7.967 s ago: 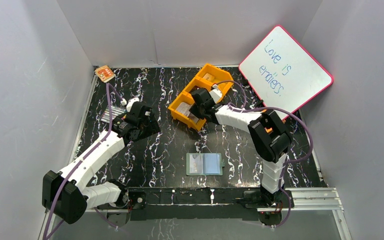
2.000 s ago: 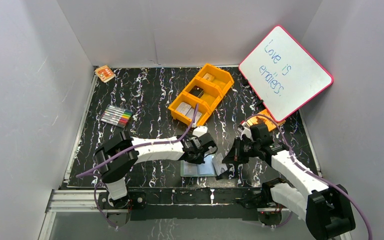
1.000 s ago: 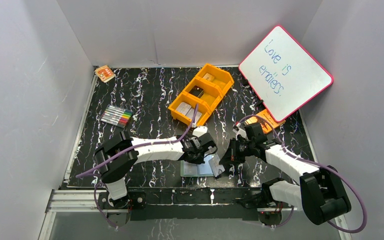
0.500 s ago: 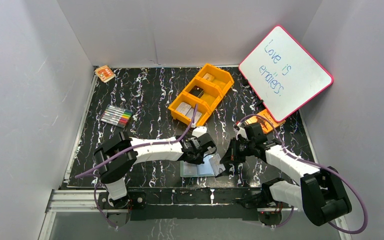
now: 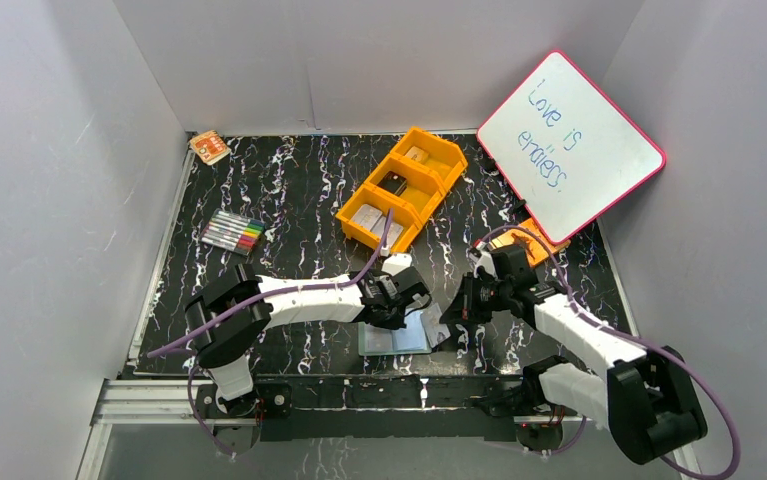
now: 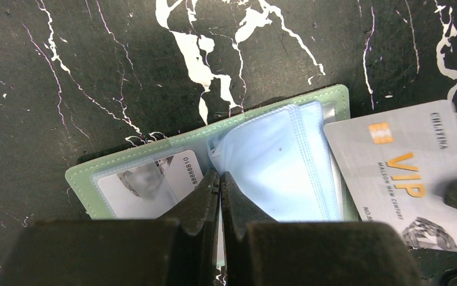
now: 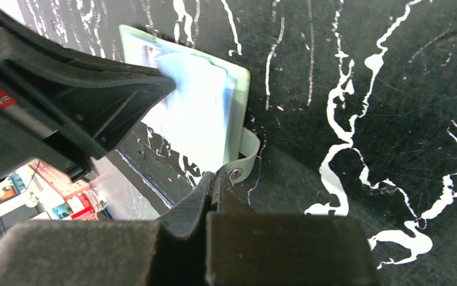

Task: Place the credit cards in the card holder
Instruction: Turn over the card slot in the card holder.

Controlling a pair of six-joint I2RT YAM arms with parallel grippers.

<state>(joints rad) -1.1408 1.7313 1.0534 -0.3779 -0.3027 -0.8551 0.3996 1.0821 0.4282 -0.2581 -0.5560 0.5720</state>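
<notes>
**A:** Where's your card holder?

**B:** The card holder (image 5: 391, 340) lies open at bottom centre of the top view. Your left gripper (image 6: 220, 182) has its fingers pressed together on the inner edge of the pale blue pocket (image 6: 273, 161) (a pale sliver shows between them).

**A:** And your right side?

**B:** Your right gripper (image 7: 215, 179) is closed. It pinches the silver card (image 6: 401, 173) at the card's lower right in the left-wrist view. The card's left end overlaps the holder's right edge. More cards (image 5: 367, 216) sit in the orange tray (image 5: 447, 152), upper centre, well apart.
</notes>
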